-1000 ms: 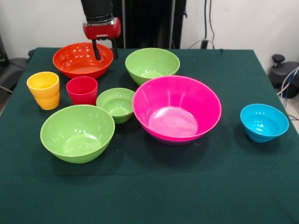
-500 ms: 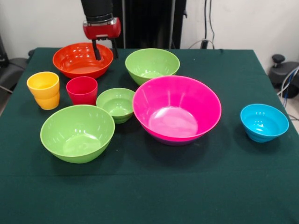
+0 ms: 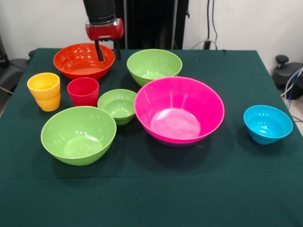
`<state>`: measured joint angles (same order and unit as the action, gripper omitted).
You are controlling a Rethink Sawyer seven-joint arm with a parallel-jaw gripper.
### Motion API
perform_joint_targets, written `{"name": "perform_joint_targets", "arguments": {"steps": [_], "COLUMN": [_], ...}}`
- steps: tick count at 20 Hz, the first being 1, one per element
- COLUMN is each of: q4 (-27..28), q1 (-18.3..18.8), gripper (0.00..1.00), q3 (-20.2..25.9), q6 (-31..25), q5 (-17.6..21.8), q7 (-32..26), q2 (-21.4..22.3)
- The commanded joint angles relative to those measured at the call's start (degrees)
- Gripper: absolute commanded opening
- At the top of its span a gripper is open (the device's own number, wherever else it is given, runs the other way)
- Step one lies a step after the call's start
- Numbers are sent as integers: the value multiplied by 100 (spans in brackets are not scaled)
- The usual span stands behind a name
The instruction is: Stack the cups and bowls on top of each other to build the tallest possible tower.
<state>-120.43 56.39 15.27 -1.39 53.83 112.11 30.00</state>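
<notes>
In the front view, your red-and-black gripper (image 3: pixel 107 51) hangs at the rim of the wide glossy orange plastic bowl (image 3: pixel 80 61). Its two dark fingers (image 3: pixel 99 51) stand apart, one inside the bowl and the other outside its wall, so the rim sits between the jaws; they are clamped on nothing.

Just beside the outer finger lies a large lime green plastic bowl (image 3: pixel 154 65). Further out from the jaws on that side are the large hot pink plastic bowl (image 3: pixel 179 110), with a sliver of purple showing under it, and, well apart, the small sky blue bowl (image 3: pixel 267 124).

Below the jaws stand the ribbed yellow plastic tumbler (image 3: pixel 44 91), the red tumbler (image 3: pixel 83 91), the small lime green bowl (image 3: pixel 118 106) and a second large lime green bowl (image 3: pixel 78 135).

You look to be at the grasp on the orange bowl. Next you need to close on its rim, lift it clear, and carry it over to the pink bowl
</notes>
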Motion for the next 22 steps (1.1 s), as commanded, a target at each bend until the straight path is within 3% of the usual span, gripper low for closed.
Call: {"name": "perform_joint_targets", "arguments": {"steps": [1,9,22], "q4": [853,1000,766], "q1": [-505,-614,-12], "gripper": [100,100,100], "q3": [-50,-194,383], "q6": [262,397,-160], "q5": [415,409,351], "q7": [166,183,-238], "q2": [-541,-699,-554]}}
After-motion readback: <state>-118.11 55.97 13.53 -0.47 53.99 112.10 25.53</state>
